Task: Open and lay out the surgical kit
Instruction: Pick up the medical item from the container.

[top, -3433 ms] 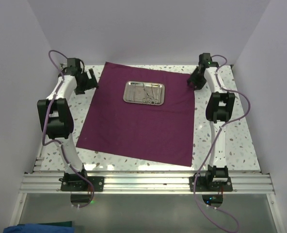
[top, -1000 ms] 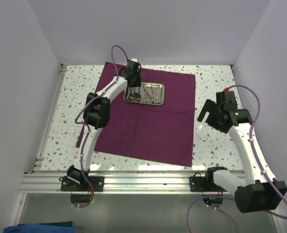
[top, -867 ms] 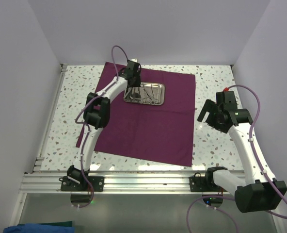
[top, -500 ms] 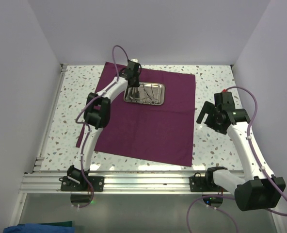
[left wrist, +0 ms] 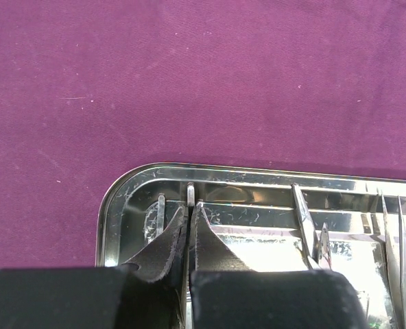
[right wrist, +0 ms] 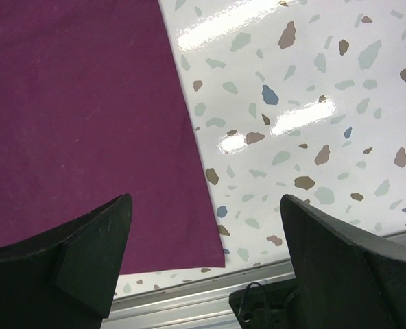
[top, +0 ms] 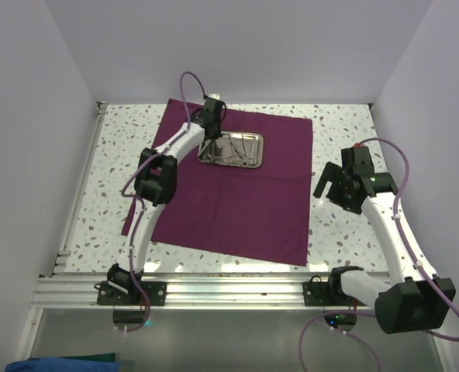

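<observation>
Two tools: we note left tool [left wrist: 189, 208] pinching a thin instrument [left wrist: 190, 190] in tray [left wrist: 110, 205] (on maroon cloth [left wrist: 189, 82]); right tool [right wrist: 206, 200] wide.

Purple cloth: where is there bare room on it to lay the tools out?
The broad stretch of cloth between the tray and the near edge is bare, as is the strip right of the tray, bordered by the right pincer. Crowded: the tray itself, full of instruments, where the left pincer pinches a thin instrument.
</observation>
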